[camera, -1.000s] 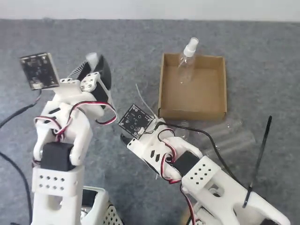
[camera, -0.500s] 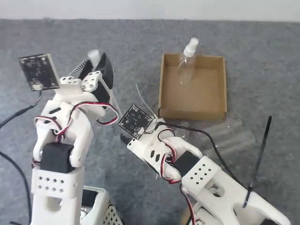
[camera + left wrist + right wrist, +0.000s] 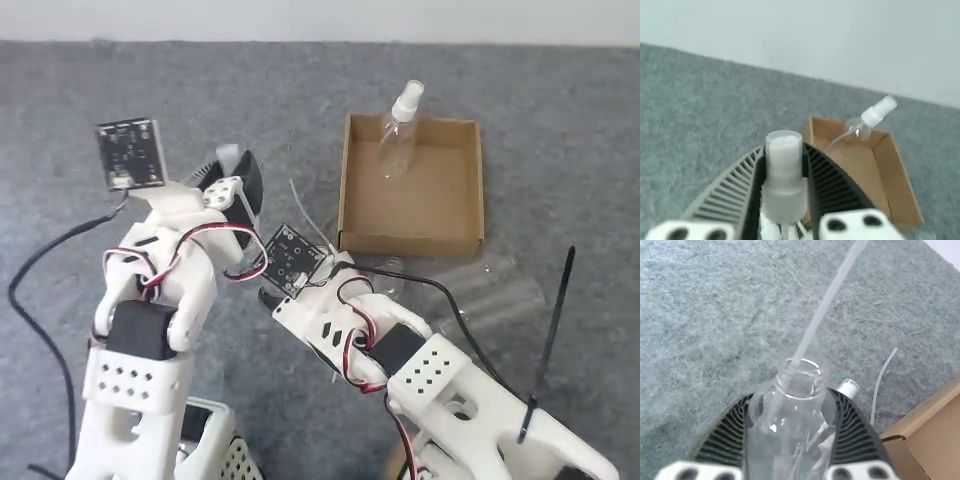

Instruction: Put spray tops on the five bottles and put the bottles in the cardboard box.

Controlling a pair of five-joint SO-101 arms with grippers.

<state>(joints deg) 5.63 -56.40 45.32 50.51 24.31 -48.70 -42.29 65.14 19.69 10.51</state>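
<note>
My left gripper [image 3: 784, 156] is shut on a white spray top [image 3: 785, 172], held above the table; in the high view the left gripper [image 3: 236, 172] sits just beyond the right arm's wrist. My right gripper [image 3: 792, 405] is shut on a clear bottle [image 3: 790, 430] with an open neck. A thin dip tube [image 3: 830, 295] slants down into that neck. The cardboard box [image 3: 410, 225] lies to the right. In it a bottle with a spray top [image 3: 398, 135] leans on the far wall. Several clear bottles [image 3: 490, 290] without tops lie near the box's front corner.
A loose spray top [image 3: 848, 386] with its tube lies on the grey felt beside the box corner [image 3: 932, 422]. A white basket [image 3: 212, 445] stands at the front left. A black strap [image 3: 553, 335] sticks up by the right arm's base.
My left arm has swung right and nearer the right gripper, carrying the spray top with it. The right arm and the box have stayed put.
</note>
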